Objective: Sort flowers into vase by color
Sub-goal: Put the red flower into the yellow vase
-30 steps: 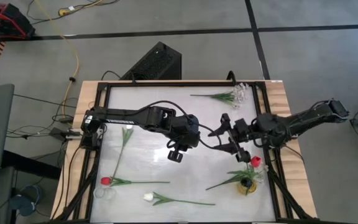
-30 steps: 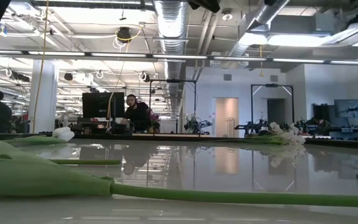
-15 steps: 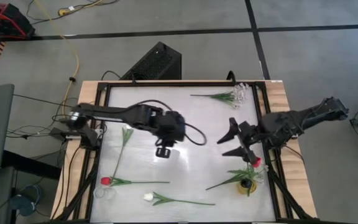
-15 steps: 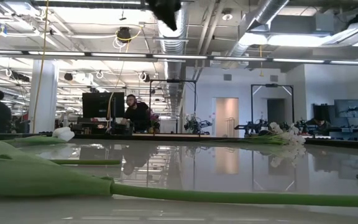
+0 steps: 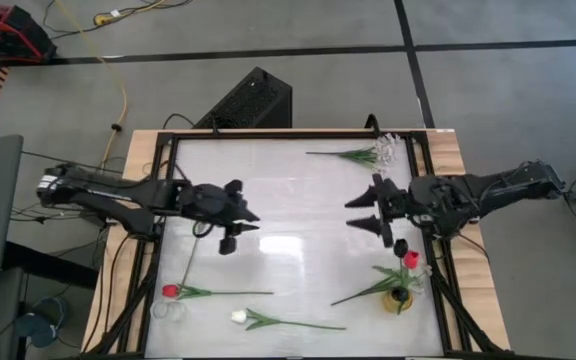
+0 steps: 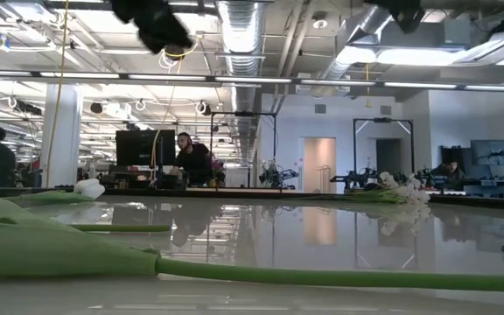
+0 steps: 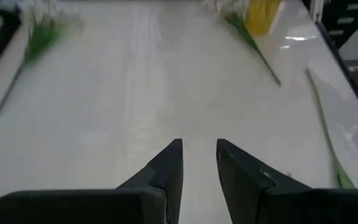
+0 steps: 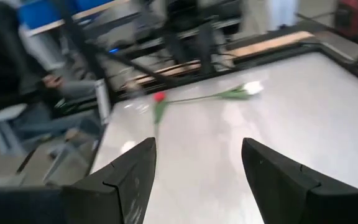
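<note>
Flowers lie flat on the white table [image 5: 298, 180]: a red tulip [image 5: 171, 291], a white tulip [image 5: 238, 316], a pale-headed stem [image 5: 201, 228] and a sprig of white blossoms [image 5: 373, 155]. A yellow vase [image 5: 398, 297] near the right edge holds a red tulip [image 5: 409, 260] with leaves. My left gripper [image 5: 238, 230] hovers left of the table's middle, just right of the pale-headed stem, open by a narrow gap [image 7: 199, 155]. My right gripper [image 5: 363, 212] hovers right of the middle, on the far side of the vase, wide open [image 8: 197, 162] and holding nothing.
Between the two grippers the table's middle lies bare. A black frame [image 5: 168, 150] borders the table. In the low view a long green stem [image 6: 278, 273] lies close in front, the blossoms [image 6: 401, 188] farther back. People sit in the room behind [image 6: 195, 162].
My left arm has drawn back from the table's middle toward the left edge, its gripper now beside the pale-headed stem. My right gripper has stayed near the same spot and turned about, fingers now pointing toward the left. No flower has moved.
</note>
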Robot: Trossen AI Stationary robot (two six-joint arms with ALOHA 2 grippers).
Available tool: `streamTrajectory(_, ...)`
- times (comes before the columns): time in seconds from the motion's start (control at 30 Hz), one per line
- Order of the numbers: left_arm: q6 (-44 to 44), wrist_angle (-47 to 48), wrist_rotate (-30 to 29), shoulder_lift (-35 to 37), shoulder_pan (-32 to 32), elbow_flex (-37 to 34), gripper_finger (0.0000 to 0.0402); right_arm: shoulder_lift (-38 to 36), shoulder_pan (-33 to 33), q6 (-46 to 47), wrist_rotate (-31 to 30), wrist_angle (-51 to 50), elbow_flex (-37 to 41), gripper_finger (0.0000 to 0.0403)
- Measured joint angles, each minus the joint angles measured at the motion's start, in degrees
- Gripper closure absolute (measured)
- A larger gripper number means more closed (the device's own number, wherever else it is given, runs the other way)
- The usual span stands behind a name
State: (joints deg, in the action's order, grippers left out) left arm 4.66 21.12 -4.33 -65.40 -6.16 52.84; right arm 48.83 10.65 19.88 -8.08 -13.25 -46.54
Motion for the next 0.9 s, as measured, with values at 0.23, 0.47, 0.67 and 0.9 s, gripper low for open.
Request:
streamTrajectory(0.23, 5.8, 1.2, 4.0, 5.8, -3.8, -8.5, 0.0315, 2.7, -6.4, 1.3, 2.2, 0.2, 0.0, 0.0138)
streamTrajectory(0.47, 12.5, 8.4, -1.0, 5.3, -6.7, -11.1, 0.0315, 9.6, -10.0, 0.9, 6.8, 4.2, 0.0, 0.0138)
streamTrajectory(0.67, 22.3, 21.6, 0.3, 5.4, -5.9, -10.3, 0.0315, 14.2, -12.8, 1.1, 14.2, 8.0, 0.0, 0.0138)
streamTrajectory(0.9, 15.7, 11.2, 11.1, 5.3, -8.1, -16.0, 0.0315, 15.5, -13.0, 0.6, 14.8, 9.2, 0.0, 0.0138)
